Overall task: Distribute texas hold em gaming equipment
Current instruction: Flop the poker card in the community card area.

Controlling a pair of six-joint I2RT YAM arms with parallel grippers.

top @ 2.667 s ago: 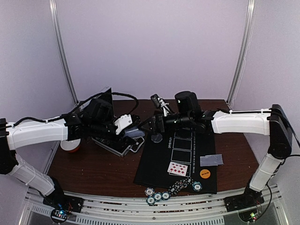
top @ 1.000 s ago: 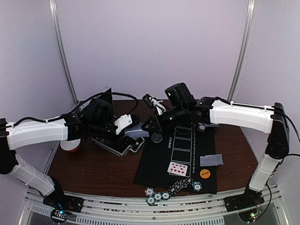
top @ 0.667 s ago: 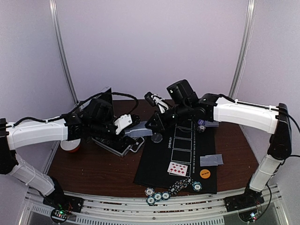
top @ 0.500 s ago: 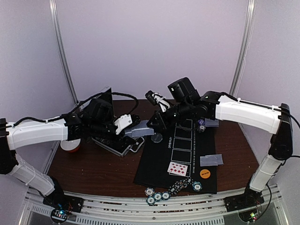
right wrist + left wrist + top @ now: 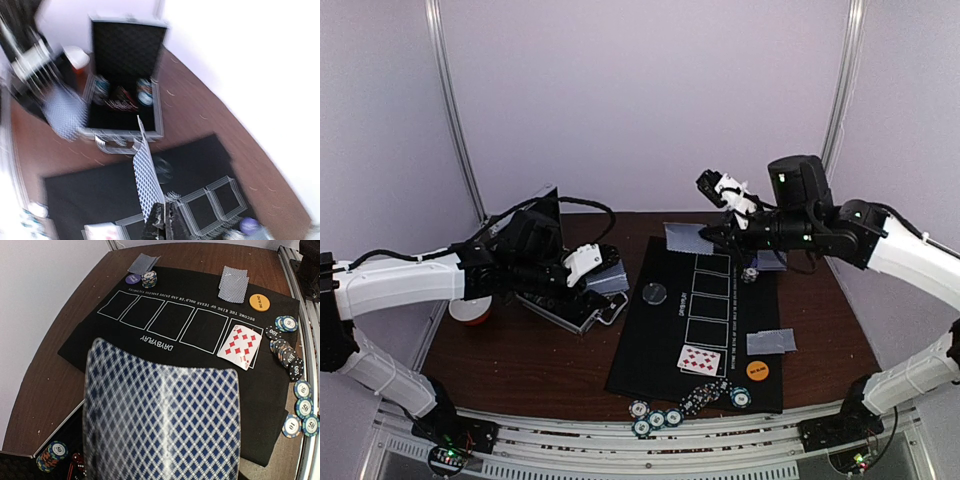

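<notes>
Two claws, each clenched on cards. Farthest left in the top view, a red-and-white bowl [image 5: 472, 312] sits on the brown table [image 5: 520, 360], partly hidden behind the left arm. Next, the left gripper [image 5: 600, 272] hangs over the open silver case [image 5: 570, 315], grasping a deck [image 5: 612, 282] of grey-blue-backed cards. In the left wrist view that deck [image 5: 162, 420] fills the lower frame, its diamond-patterned back close to the lens.

Right of the case, a black button [image 5: 654, 293] lies on the left part of the black mat [image 5: 650, 350], apart from both claws. Nearer the arm bases, a face-up card [image 5: 700, 358] of diamonds rests in the mat's last printed box. Poker chips [image 5: 690, 405] are strung along the mat's near edge.

Above the mat's far end, the right gripper [image 5: 710, 232] is raised off the table and pinched tight on a single card [image 5: 682, 237], which sticks out to the left of its fingertips. The blurred right wrist view shows this card [image 5: 145, 180] edge-on, rising from the closed jaws, with the case [image 5: 127, 47] beyond it.

Below and right of that claw, a purple button [image 5: 132, 278], a small chip stack [image 5: 148, 278] and face-down far cards [image 5: 142, 262] sit on the mat's far right corner. Farther right and nearer, a second face-down pair [image 5: 772, 342] lies beside an orange button [image 5: 757, 369].
</notes>
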